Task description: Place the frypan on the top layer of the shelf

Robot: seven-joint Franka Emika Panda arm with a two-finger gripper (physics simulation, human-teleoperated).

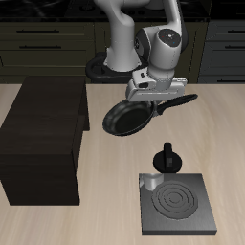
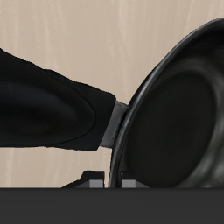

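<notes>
The round black frypan hangs tilted in the air above the table, beside the shelf and short of its flat top. Its long black handle points away from the shelf. My gripper is shut on the rim of the pan's bowl, close to the handle. The shelf is a large dark boxy cabinet, and nothing lies on its top. In the wrist view the frypan and its handle fill most of the frame over the pale wood table; only slivers of my fingers show at the frame's edge.
A square dark stove plate with spiral rings lies near the table's front edge. A small black control knob stands just behind it, below the held pan's handle. Dark kitchen cabinets line the back.
</notes>
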